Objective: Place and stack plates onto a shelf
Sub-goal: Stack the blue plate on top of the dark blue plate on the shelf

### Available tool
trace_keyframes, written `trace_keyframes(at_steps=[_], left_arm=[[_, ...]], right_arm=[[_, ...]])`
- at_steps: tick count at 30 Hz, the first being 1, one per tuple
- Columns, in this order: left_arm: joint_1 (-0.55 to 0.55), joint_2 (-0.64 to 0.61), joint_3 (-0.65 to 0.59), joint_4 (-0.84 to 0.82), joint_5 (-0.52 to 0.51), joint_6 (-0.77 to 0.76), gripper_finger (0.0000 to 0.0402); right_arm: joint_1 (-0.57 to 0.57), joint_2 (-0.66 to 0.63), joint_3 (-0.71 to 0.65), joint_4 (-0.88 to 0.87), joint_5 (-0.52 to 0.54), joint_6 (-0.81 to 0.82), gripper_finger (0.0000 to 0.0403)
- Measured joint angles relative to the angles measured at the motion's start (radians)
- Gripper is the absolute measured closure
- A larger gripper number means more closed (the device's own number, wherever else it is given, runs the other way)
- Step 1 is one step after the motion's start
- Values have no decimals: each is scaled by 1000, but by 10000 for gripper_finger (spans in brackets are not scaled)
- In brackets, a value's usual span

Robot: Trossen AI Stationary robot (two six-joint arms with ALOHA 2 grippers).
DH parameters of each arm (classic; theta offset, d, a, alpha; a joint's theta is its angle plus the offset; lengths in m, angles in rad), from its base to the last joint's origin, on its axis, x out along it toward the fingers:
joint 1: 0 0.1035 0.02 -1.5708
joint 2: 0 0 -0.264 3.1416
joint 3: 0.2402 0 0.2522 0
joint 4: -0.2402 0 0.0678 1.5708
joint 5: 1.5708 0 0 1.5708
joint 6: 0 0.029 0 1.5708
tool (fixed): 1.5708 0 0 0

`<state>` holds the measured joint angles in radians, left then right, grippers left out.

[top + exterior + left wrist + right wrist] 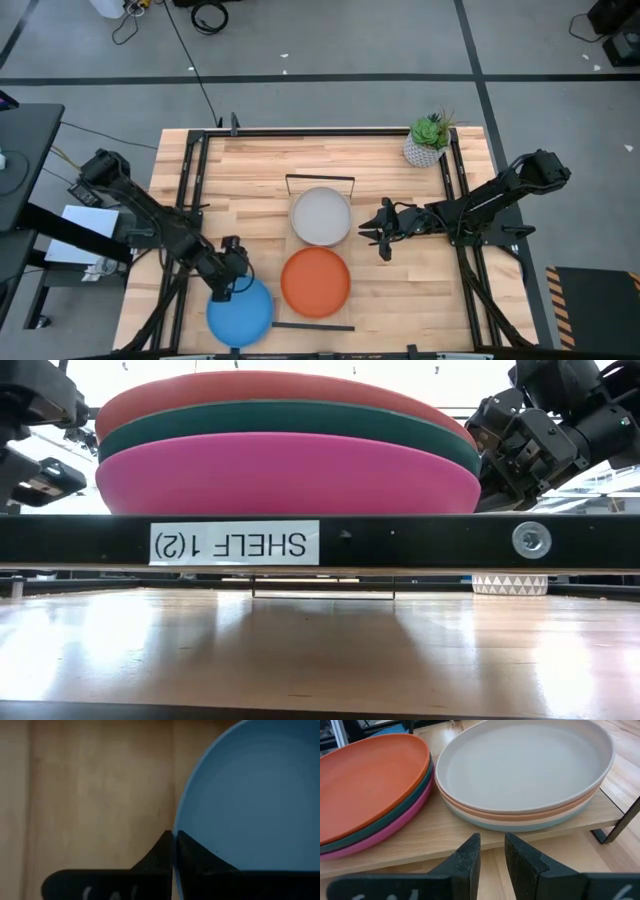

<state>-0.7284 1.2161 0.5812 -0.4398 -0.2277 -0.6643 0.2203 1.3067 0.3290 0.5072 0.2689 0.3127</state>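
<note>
The shelf (293, 249) runs from far to near in the table's middle. On it sit two stacks: grey plate (321, 216) over tan and light blue (520, 770), and orange plate (316, 281) over dark teal and magenta (290, 475). A bright blue plate (243, 314) is at the table's near left, with my left gripper (228, 285) shut on its far rim. My right gripper (385, 228) is open, slanting down, just right of the grey stack, touching nothing. Its fingers (492, 855) point at the shelf's edge (470, 827). My left gripper pinches the bright blue plate's rim (176, 827) on its far-left side. One finger (195, 857) lies over the plate's inner face and the other is outside the rim. The fingers slant down from the far left. Whether the plate is lifted or rests on the table, I cannot tell.
A small potted plant (430, 140) stands at the table's far right corner. Black frame rails (190, 180) run along the table's left and right sides. Bare wood lies between the shelf and the right rail, and far of the shelf.
</note>
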Motion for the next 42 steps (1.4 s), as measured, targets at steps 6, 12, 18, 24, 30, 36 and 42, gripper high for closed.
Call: trace_keyframes(at_steps=[6, 12, 18, 24, 30, 36, 42], left_arm=[[59, -86, 68, -239, 10, 33, 389], [180, -168, 250, -431, 115, 75, 389], [374, -171, 479, -549, 125, 108, 389], [516, -75, 526, -457, 109, 82, 389], [575, 111, 528, -241, 168, 40, 388], [581, 272, 528, -199, 271, 43, 388], [578, 341, 528, -159, 340, 58, 379]], right_arm=[[0, 0, 0, 0, 0, 31, 309], [1, 0, 0, -1, 0, 34, 309], [13, 0, 0, -1, -1, 32, 309], [13, 0, 0, 0, -1, 10, 309], [13, 0, 0, -1, -1, 3, 309], [14, 0, 0, -6, -1, 9, 309], [15, 0, 0, -7, -1, 11, 309]])
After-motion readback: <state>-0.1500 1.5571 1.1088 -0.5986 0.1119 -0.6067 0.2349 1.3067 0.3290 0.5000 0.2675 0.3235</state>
